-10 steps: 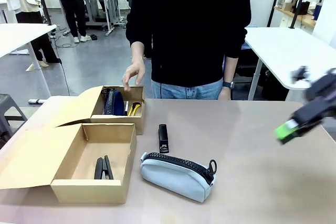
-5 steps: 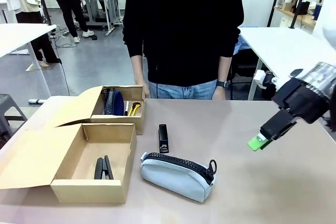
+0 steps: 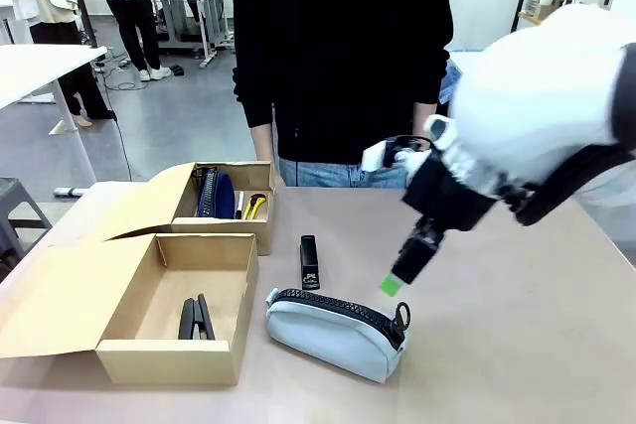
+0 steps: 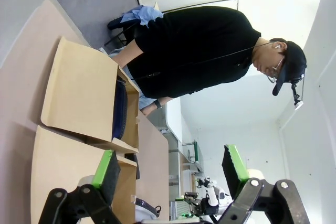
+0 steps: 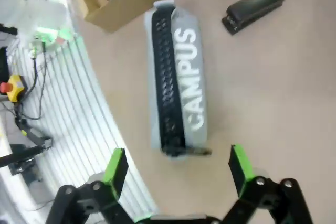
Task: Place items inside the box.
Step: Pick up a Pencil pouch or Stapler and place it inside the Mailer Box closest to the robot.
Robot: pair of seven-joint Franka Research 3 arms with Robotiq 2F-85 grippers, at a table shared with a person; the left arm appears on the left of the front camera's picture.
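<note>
Front view, right claw: the right claw (image 3: pixel 395 281) hangs tilted down just above the zip-pull end of the grey pouch (image 3: pixel 333 330). 1 green pad shows from this side, so its spread cannot be told here.
Front view, done: 1 stapler (image 3: pixel 196 318) lies in the near box (image 3: pixel 169 360). The blue pouch (image 3: pixel 214 194), a pen (image 3: pixel 239 204) and the yellow tool (image 3: pixel 254 206) stand in the far box (image 3: pixel 224 231).
Front view, left: the grey pouch and the loose stapler (image 3: pixel 309 261) lie on the table (image 3: pixel 517 345), outside both boxes. The pouch is just beside the near box's right wall, and the loose stapler lies between the pouch and the far box.
Front view, progress: 4 things look packed and 2 remain, so the job seems past halfway.
Front view, around: a person (image 3: pixel 343 47) stands at the far edge with arms down, clear of the things.
Left wrist view, left claw: the left claw (image 4: pixel 170 171) has its fingers apart and holds nothing. It is raised and looks across the open box flaps at the blue pouch and the person.
Right wrist view, right claw: its fingers stand wide apart with nothing between them. The grey pouch, printed CAMPUS, lies lengthwise just ahead, zip showing.
Right wrist view, around: the loose stapler lies apart from the pouch, farther off. A corner of the near box shows beyond the pouch's other end.
In the way: nothing lies between the claw and the pouch. The pouch is soft and long and may sag when lifted, and the near box looks to have room beside its stapler.
</note>
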